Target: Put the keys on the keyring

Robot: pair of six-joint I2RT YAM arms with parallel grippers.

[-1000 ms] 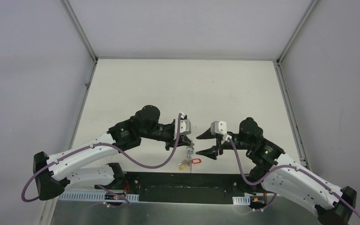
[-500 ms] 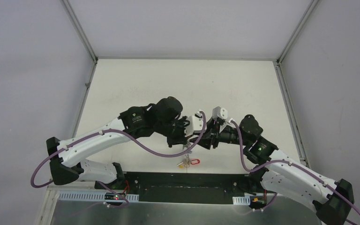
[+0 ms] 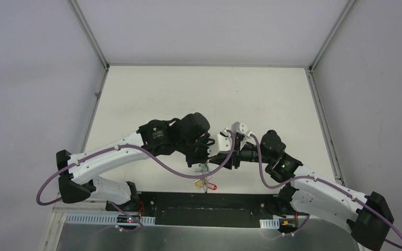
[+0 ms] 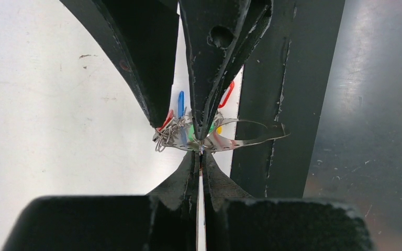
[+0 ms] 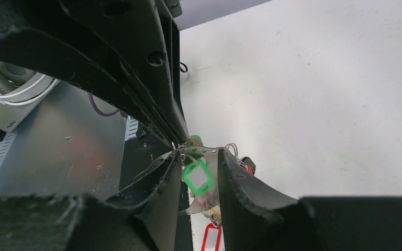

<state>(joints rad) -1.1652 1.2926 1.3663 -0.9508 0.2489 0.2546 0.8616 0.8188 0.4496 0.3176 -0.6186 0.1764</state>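
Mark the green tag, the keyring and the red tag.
green tag (image 5: 198,178), right wrist view, its white middle.
keyring (image 4: 256,142), left wrist view, lower band of its loop.
red tag (image 5: 210,241), right wrist view, its middle.

Flat off-white worktop between pale grey walls, edged with thin silver metal rails.

The surface is matt and plain. Rails run along its left, right and far sides, and at the near side it ends at a black strip; in front of the strip lies a silver metal sheet. The left wrist view shows a few small dark specks on the worktop. A thin grey wire keyring, with small keys and red, yellow, green and blue plastic tags, hangs from my left gripper. Whether its lowest tags touch the surface, I cannot tell.
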